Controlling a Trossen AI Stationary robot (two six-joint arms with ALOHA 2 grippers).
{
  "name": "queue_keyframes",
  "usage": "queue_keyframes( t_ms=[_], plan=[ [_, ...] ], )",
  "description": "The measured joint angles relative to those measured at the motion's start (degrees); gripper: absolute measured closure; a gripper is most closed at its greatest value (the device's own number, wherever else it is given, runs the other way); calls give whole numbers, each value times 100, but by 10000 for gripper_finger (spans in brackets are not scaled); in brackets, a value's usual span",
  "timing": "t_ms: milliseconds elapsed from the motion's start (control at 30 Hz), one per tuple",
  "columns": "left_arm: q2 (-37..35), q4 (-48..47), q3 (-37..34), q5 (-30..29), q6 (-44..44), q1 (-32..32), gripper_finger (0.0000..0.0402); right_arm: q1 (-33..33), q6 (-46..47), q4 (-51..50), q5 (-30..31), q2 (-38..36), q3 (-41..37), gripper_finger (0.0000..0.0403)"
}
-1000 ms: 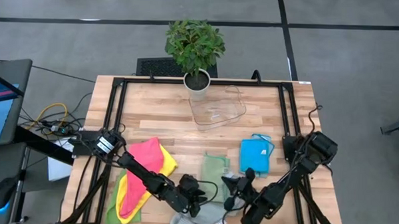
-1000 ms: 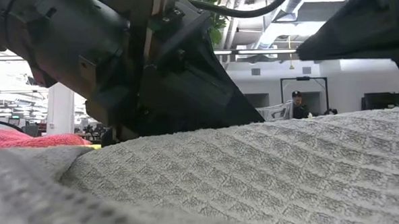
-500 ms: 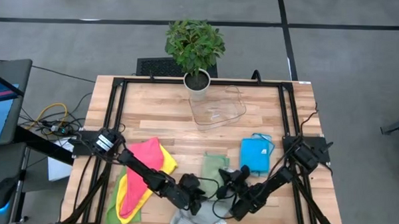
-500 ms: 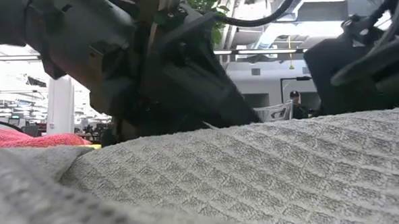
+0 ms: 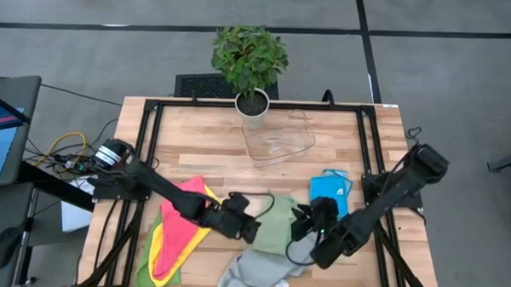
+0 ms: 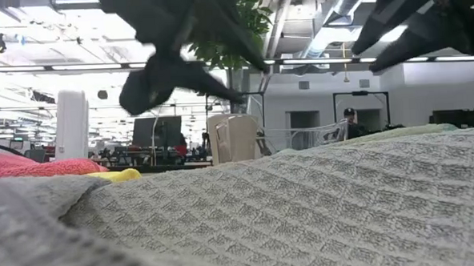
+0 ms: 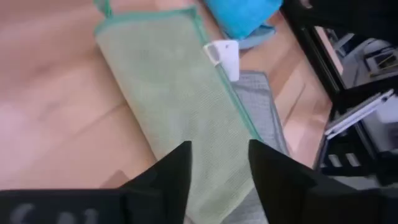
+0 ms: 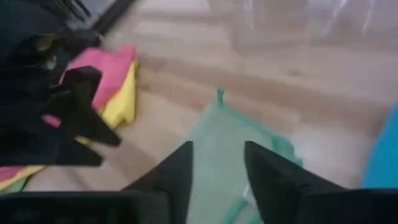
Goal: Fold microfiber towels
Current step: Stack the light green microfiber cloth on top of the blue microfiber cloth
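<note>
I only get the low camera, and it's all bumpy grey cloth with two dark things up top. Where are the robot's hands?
Observer: From above, the left gripper and the right gripper face each other at either side of a green towel. It lies just beyond the grey towel that fills your view.
Operator: Are they holding anything?
Observer: No. Each wrist view shows its fingers apart with nothing between them.
Operator: Is any towel done already?
Observer: A blue towel lies as a compact rectangle on the table's right side, beside the right arm.
</note>
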Motion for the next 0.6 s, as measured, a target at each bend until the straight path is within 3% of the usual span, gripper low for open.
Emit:
queue_keyframes(
  t_ms=[133,233,400,600],
  plan=[
    [77,1,-141,662,-539,286,195,-111,47,-66,-1066,-356,8,179],
    [80,-76,-369,662,-1421,429,154,-257,61,-162,-1926,-331,1,152],
    [80,557,-766,567,-2069,540,125,-536,278,-218,-2514,165,0,145],
    [16,744,-851,769,-2147,460,123,-1072,-708,-216,-2923,312,2,145]
  ],
)
